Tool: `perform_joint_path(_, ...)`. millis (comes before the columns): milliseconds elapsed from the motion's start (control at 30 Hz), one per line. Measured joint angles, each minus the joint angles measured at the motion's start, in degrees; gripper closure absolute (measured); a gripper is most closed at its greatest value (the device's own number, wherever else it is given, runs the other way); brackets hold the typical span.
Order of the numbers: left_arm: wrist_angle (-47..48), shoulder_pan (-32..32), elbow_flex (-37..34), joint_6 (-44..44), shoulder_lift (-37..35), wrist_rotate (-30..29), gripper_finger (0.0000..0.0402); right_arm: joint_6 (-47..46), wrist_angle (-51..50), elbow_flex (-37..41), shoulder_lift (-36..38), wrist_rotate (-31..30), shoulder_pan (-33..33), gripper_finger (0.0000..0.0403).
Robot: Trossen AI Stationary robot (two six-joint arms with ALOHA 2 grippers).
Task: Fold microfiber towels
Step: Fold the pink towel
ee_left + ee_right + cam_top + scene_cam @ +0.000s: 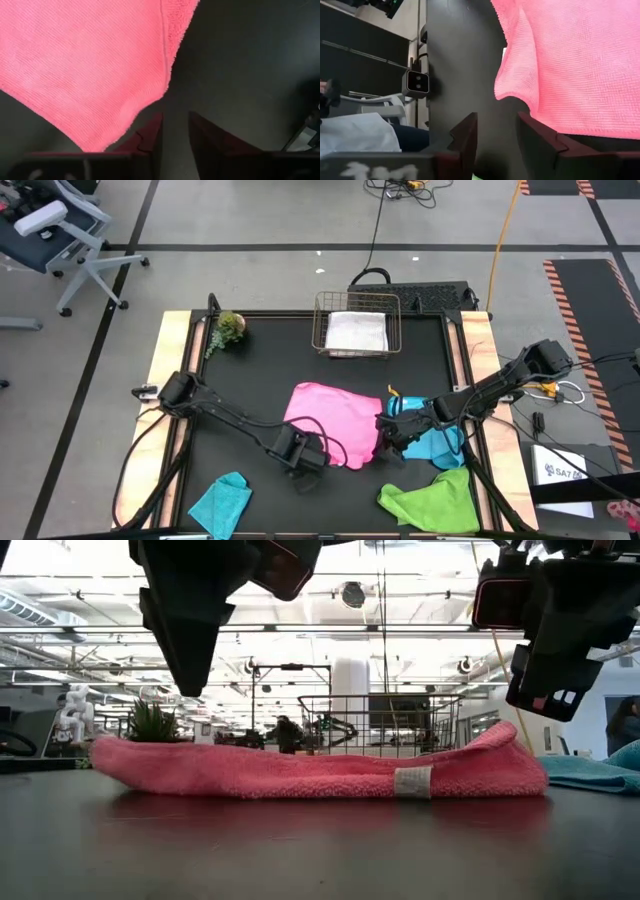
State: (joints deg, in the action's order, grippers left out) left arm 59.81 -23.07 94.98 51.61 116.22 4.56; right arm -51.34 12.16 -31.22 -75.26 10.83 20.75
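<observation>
You have one folded white microfiber towel (356, 332) in the wire basket (322, 320). The hot pink towel (328, 420) lies mid-table, not yet folded, both hands (300, 452) (392, 430) released. Blue, teal, green wait.

A robotics lab or open industrial hall I ran remotely, grey taped floor around my black work table (260, 360), office chair (55, 235) beyond its far left corner, cables beyond its far edge, ceiling trusses and strip lights above it.
</observation>
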Motion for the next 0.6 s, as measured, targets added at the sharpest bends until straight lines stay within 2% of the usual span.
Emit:
perform_joint_path(100,0.0,0.0,0.0,-0.9,0.0,-0.1,0.0303,1.1,0.0,0.0,0.0,-0.1,0.0,0.0268)
perform_joint_path(167,0.0,0.0,0.0,-1.5,0.0,-2.4,0.0303,1.9,0.0,0.0,0.0,-0.4,-0.1,0.0269)
perform_joint_path(333,0.0,0.3,0.0,1.3,0.0,-20.6,0.0304,5.1,-0.5,0.0,0.0,-4.8,-0.6,0.0287)
perform_joint_path(433,0.1,1.4,0.0,2.1,0.0,-25.8,0.0304,6.1,-1.0,0.0,0.0,-5.0,-1.7,0.0316)
perform_joint_path(600,0.1,3.9,0.0,0.9,0.0,-27.2,0.0305,8.4,-2.1,0.0,0.0,-5.0,-3.3,0.0393)
